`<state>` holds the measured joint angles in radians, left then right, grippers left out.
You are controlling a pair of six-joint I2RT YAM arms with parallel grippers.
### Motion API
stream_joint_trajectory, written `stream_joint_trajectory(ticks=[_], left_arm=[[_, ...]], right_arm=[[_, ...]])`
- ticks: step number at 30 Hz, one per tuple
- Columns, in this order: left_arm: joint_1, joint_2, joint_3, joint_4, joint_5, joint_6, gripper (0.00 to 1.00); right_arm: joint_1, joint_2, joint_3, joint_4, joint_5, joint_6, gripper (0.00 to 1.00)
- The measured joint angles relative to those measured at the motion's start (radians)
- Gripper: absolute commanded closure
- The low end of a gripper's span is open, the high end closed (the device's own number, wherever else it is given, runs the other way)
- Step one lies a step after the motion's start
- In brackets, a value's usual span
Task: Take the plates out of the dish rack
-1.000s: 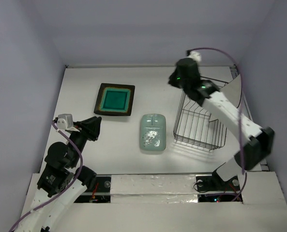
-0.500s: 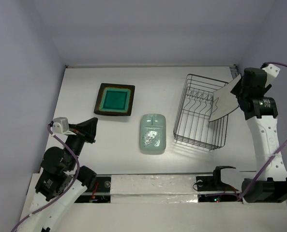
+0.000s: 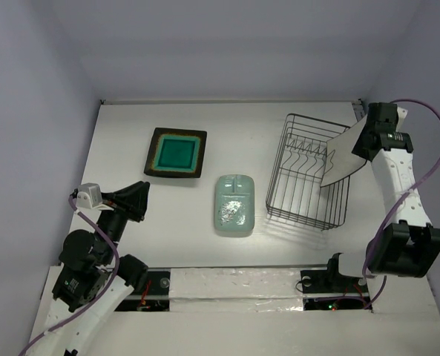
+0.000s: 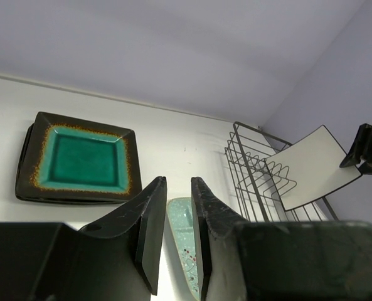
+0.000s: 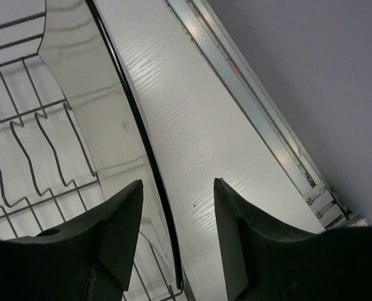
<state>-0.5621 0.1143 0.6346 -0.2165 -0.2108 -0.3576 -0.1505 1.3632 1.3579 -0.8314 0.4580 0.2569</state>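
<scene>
The white table (image 3: 242, 126) bears everything. On its right side stands the dark thin-wire rectangular dish rack (image 3: 301, 200), its upright prongs bare except at the far right corner, where the plain cream-white square plate (image 3: 346, 159) leans tilted over the rim. The teal square plate with a brown rim (image 3: 176, 153) lies flat at the far left, well apart from the rack. The pale mint speckled rectangular plate (image 3: 234, 205) lies flat between them, nearer the arms. The right gripper (image 5: 178, 185) is spread wide, the cream plate's dark edge passing between its fingers ungripped. The left gripper (image 4: 178, 182) hangs low at left, narrowly parted, grasping nothing.
</scene>
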Motion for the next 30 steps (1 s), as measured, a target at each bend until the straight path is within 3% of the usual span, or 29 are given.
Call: stream_joint_trajectory(ticks=[7, 10, 14, 22, 30], left_arm=[[0.000, 0.000, 0.000, 0.000, 0.000, 0.000, 0.79], [0.000, 0.000, 0.000, 0.000, 0.000, 0.000, 0.79], [0.000, 0.000, 0.000, 0.000, 0.000, 0.000, 0.78], [0.000, 0.001, 0.000, 0.000, 0.000, 0.000, 0.78], [0.000, 0.001, 0.000, 0.001, 0.000, 0.000, 0.77]], right_arm=[[-0.006, 0.058, -0.001, 0.056, -0.038, -0.072, 0.61], [-0.006, 0.067, 0.002, 0.064, -0.050, -0.098, 0.74], [-0.005, 0.072, 0.030, 0.073, -0.109, -0.112, 1.00], [0.005, 0.099, 0.069, 0.091, -0.111, -0.132, 1.00], [0.113, 0.156, 0.145, 0.028, 0.044, -0.177, 1.00]])
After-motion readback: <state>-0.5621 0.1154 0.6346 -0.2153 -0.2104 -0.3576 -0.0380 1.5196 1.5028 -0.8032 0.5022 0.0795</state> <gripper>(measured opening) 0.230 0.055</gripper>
